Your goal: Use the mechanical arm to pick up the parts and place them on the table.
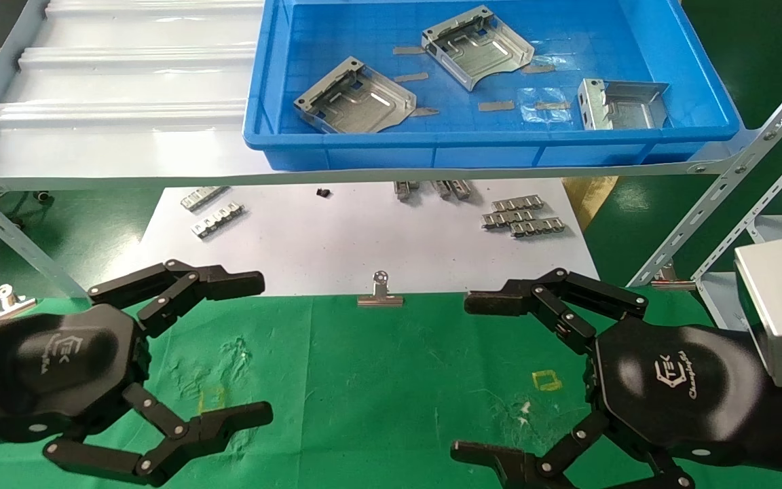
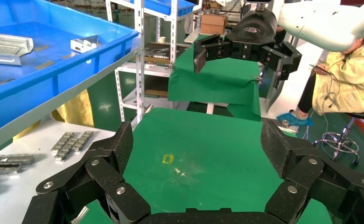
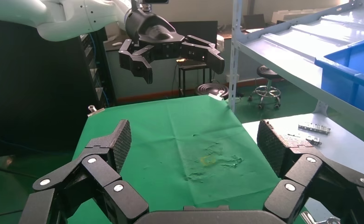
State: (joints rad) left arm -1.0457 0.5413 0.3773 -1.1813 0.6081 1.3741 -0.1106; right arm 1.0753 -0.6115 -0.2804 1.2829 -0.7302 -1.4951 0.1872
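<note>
Three silver sheet-metal parts lie in a blue bin [image 1: 432, 153] on the raised shelf: one at the left [image 1: 356, 98], one at the back [image 1: 478, 46], one at the right [image 1: 622, 103]. My left gripper [image 1: 262, 348] is open and empty, low over the left of the green table [image 1: 377, 380]. My right gripper [image 1: 464, 377] is open and empty over its right side. Both are well below and in front of the bin. The left wrist view shows my open left gripper [image 2: 198, 142] above a yellow mark [image 2: 169, 159]. The right wrist view shows my open right gripper [image 3: 194, 140].
The bin stands on a pale grey ribbed shelf [image 1: 126, 81]. Below it a white sheet [image 1: 364, 244] holds small ribbed strips [image 1: 520, 216] and a silver binder clip [image 1: 380, 295]. Slotted shelf uprights [image 1: 723, 183] stand at the right. A seated person [image 2: 343, 88] is beyond the table.
</note>
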